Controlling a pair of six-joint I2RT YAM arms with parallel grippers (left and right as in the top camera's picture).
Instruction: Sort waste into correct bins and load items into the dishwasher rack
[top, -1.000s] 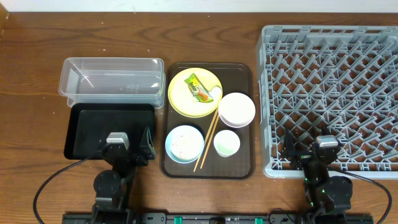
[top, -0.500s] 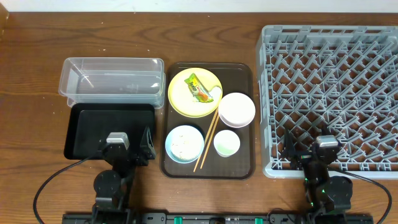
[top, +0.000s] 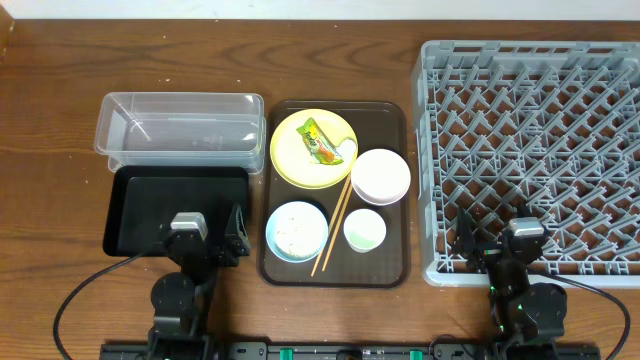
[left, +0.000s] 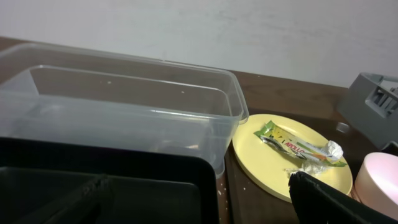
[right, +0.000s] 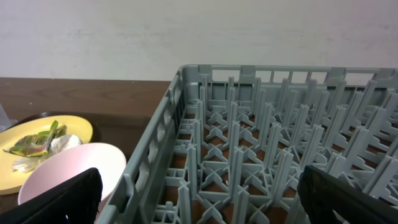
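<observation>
On the brown serving tray (top: 395, 268) lie a yellow plate (top: 300, 160) with the green-and-orange wrapper (top: 319, 141) on it, a white bowl (top: 380, 176), a light blue bowl (top: 297, 231) with white crumbs, a pale green cup (top: 365, 231) and wooden chopsticks (top: 333, 228). The clear tub (top: 180, 131) and black tray (top: 175, 207) stand at the left, the grey rack (top: 540, 155) at the right. My left gripper (top: 205, 243) is open and empty over the black tray's near edge. My right gripper (top: 497, 248) is open and empty over the rack's near left corner.
The left wrist view shows the clear tub (left: 118, 106), the black tray (left: 93, 186), the plate (left: 280, 168) and wrapper (left: 292, 146). The right wrist view shows the rack's pegs (right: 261, 149), the white bowl (right: 71, 171) and the plate (right: 43, 152). A white wall stands behind.
</observation>
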